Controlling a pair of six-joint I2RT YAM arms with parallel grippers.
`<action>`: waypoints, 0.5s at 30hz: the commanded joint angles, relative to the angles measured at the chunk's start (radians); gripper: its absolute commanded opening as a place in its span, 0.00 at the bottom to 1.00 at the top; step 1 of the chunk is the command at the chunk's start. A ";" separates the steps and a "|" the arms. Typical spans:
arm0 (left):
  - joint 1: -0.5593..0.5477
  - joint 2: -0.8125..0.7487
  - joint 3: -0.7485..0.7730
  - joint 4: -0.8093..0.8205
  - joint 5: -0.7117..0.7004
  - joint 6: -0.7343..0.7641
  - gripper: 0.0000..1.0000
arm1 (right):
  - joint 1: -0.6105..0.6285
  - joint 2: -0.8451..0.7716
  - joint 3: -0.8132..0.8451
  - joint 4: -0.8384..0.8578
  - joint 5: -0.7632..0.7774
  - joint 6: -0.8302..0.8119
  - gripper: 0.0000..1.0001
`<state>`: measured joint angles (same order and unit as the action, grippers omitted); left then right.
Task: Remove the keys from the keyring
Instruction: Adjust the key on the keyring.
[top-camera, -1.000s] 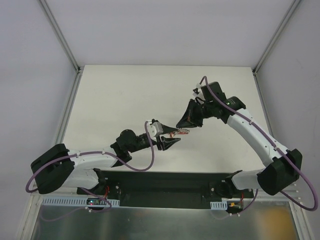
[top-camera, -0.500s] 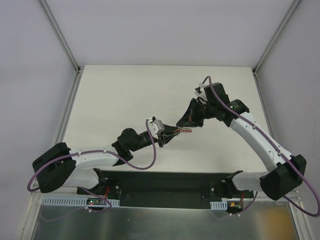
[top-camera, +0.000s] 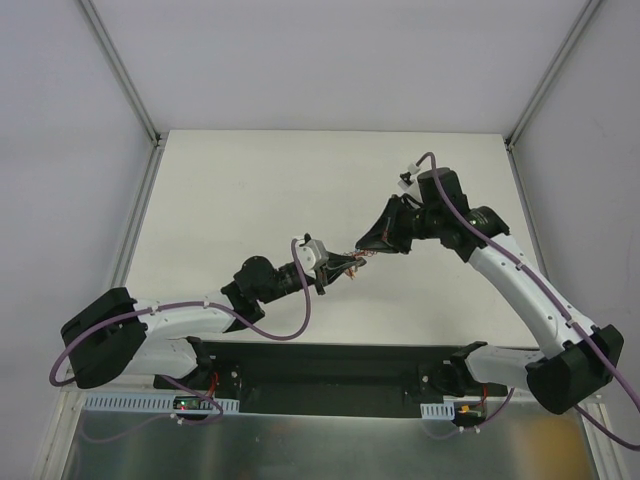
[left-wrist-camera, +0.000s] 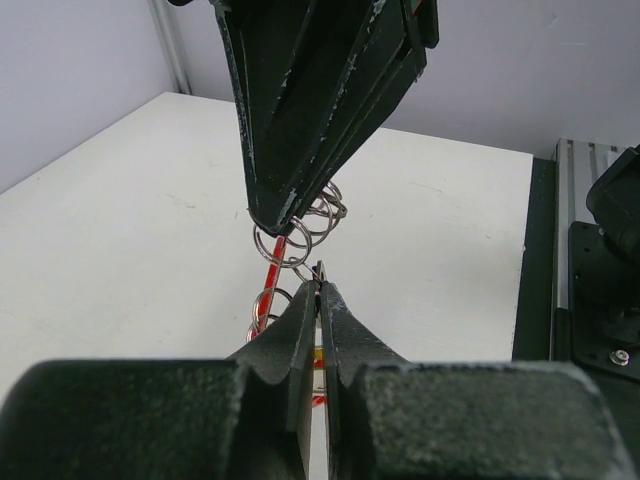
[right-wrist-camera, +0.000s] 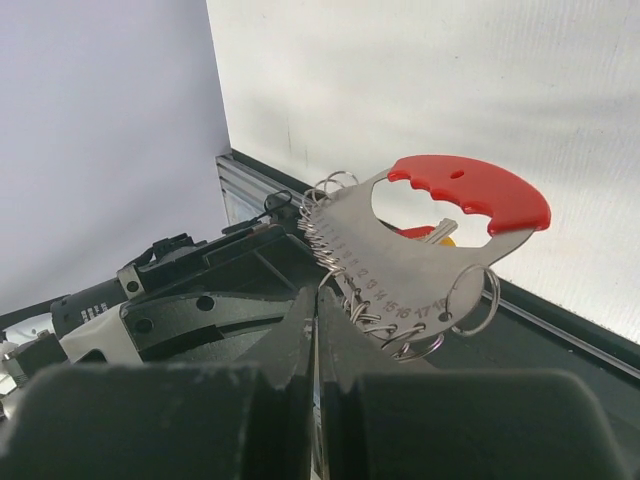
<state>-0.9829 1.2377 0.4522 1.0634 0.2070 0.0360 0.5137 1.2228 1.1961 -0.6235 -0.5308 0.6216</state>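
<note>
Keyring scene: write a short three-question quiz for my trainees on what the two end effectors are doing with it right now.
1. True or false: the left end effector is wide open.
2. What colour is the plastic piece on the keyring? A blue, B red, C green.
3. Fill in: the right end effector is ___ on the keyring.
Key: 1 false, it is shut on the keyring; 2 B; 3 shut.

Lab cell: white table (top-camera: 250, 180) (aluminium corner posts (top-camera: 122, 70)).
</note>
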 joint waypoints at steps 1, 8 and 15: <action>-0.010 -0.026 0.008 -0.031 -0.009 -0.002 0.00 | -0.015 -0.057 -0.010 0.106 -0.009 0.064 0.01; -0.008 -0.007 0.017 -0.062 -0.031 0.007 0.02 | -0.015 -0.055 -0.013 0.120 -0.054 0.058 0.01; -0.008 -0.035 0.011 -0.125 -0.055 0.041 0.04 | -0.018 -0.028 -0.020 0.068 -0.166 -0.032 0.01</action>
<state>-0.9829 1.2205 0.4522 1.0019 0.1776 0.0452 0.5003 1.2072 1.1648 -0.5854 -0.5884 0.6289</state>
